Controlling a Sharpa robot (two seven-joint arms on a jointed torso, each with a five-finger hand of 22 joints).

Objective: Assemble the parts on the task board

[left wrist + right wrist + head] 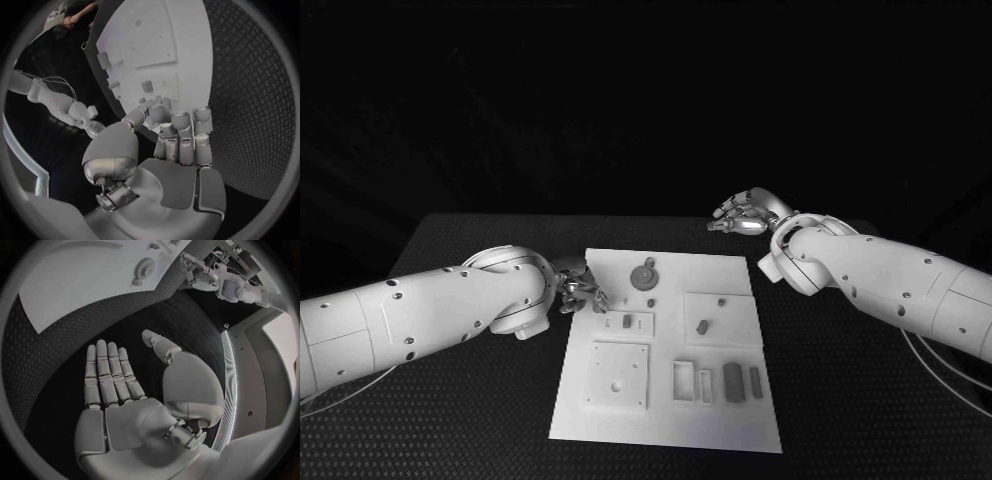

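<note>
The white task board lies in the middle of the black table, with several small grey parts on it. A round toothed part sits near its far edge, and a small block stands on a raised square. My left hand is at the board's left edge, fingers curled in over the rim of the board; I see nothing in them. My right hand hovers beyond the board's far right corner, and its fingers are straight and apart over bare table, holding nothing.
Two narrow grey pieces lie near the board's front right, beside a small frame. A square plate with holes takes up the front left. The toothed part also appears from the right wrist, with my left arm beyond the board.
</note>
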